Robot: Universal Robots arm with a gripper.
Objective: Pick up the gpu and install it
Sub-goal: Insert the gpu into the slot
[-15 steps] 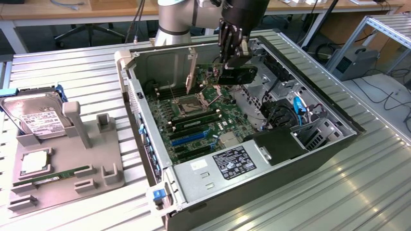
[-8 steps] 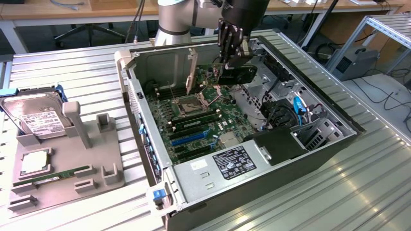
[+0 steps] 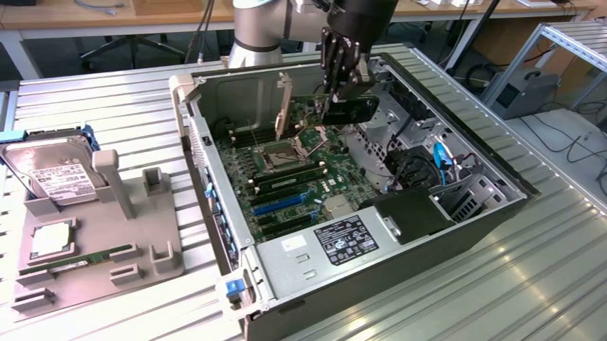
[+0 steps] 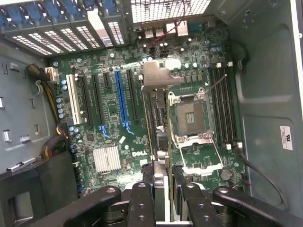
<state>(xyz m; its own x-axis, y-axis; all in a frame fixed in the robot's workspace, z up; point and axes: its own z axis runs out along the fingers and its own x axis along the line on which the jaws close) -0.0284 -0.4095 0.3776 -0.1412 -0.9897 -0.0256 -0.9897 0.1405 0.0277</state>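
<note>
The gpu (image 3: 353,110), a thin black card, hangs over the motherboard (image 3: 284,177) inside the open computer case (image 3: 474,213), and my gripper (image 3: 340,89) is shut on its upper edge. In the wrist view the card appears edge-on between my fingers (image 4: 142,198), its silver bracket (image 4: 160,78) at the far end. It hovers above the board between the CPU socket (image 4: 191,116) and the blue expansion slot (image 4: 120,99), clear of the board. In the exterior view the blue slots (image 3: 280,202) lie nearer the camera than the card.
On the exterior view's left, a grey fixture tray (image 3: 95,241) carries a silver hard drive (image 3: 52,170), a CPU (image 3: 52,241) and a green RAM stick (image 3: 90,257). Case walls, a drive cage (image 3: 417,163) and the power supply (image 3: 332,241) ring the board.
</note>
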